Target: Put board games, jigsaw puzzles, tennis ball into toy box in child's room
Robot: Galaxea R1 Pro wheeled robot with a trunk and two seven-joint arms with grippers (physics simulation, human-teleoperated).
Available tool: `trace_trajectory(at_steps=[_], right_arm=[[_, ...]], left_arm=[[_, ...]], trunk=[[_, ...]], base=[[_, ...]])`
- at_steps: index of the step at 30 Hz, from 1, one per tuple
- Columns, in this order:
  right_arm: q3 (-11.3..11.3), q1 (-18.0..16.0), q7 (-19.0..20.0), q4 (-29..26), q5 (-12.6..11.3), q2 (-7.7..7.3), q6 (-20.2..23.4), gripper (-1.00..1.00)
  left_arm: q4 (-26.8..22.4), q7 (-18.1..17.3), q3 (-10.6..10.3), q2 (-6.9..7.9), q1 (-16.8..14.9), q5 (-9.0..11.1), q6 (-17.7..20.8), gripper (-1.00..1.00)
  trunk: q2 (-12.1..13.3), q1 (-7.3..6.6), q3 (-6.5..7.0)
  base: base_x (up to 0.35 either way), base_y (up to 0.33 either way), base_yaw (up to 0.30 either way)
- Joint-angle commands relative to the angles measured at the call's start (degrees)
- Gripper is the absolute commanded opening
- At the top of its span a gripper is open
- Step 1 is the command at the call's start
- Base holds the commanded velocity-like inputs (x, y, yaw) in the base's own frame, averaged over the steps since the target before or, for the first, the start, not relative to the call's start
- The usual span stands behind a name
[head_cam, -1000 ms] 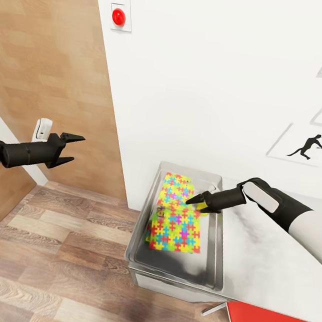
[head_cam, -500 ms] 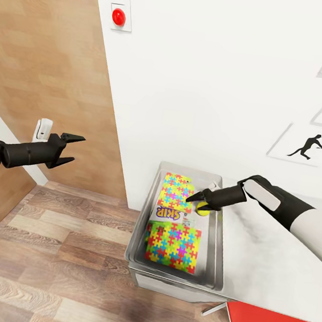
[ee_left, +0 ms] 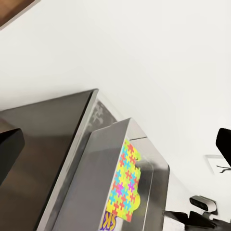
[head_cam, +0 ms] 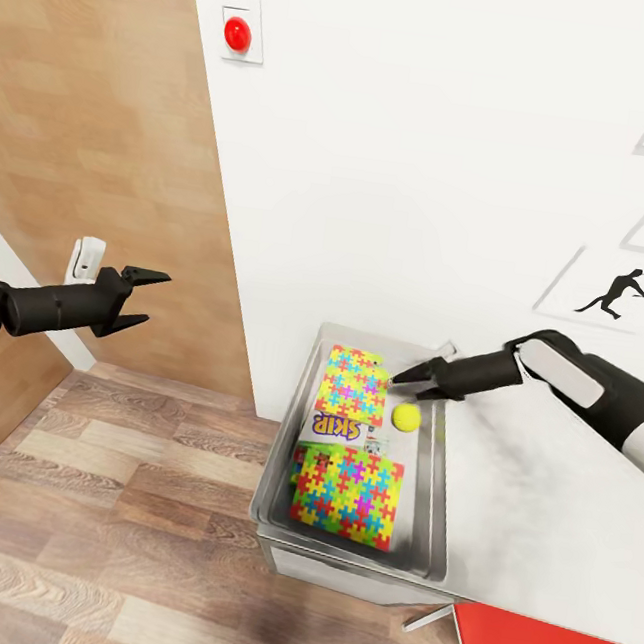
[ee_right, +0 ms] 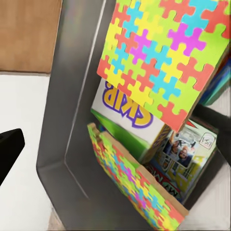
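Just below my right hand, fingers parted and empty, the tennis ball sits inside the toy box beside the puzzles. If I clip the rim withdrawing, the box could shift on the desk.

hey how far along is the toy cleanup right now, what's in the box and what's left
Looks nearly finished. In the toy box lie two jigsaw puzzles, the tennis ball and board games: a lettered box with others partly hidden beneath, so I can't count three. The right gripper is open and empty above the ball; the left gripper hangs open and empty. No toys remain on the table.
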Motion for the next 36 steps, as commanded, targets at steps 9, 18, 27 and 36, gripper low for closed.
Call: trace_trajectory(at_steps=[9,18,27,36], right_arm=[[-3.9,0.2,0.2,-14.7,0.3,-9.66,0.0,1.00],[-5.9,0.5,-0.3,-26.7,-0.4,-18.93,-6.2,1.00],[-5.9,-2.5,-0.1,-29.3,-2.0,-19.57,-5.9,1.00],[-5.9,-5.2,-0.1,-29.3,-2.0,-19.57,-5.9,1.00]], left_arm=[[0.0,0.6,-0.1,0.02,0.0,0.6,0.2,1.00],[0.5,-0.1,0.4,0.73,-0.7,1.1,0.3,1.00],[0.2,0.2,3.3,3.63,-3.6,1.6,0.5,1.00],[0.2,0.2,4.2,5.06,-4.7,1.6,0.5,1.00]], trunk=[[-0.1,0.04,-0.11],[-0.1,0.04,-0.10],[-0.1,0.04,-0.10],[-0.1,0.04,-0.10]], base=[[-0.076,-0.022,0.000],[-0.197,-0.036,0.000],[0.000,0.000,0.000],[0.000,0.000,0.000]])
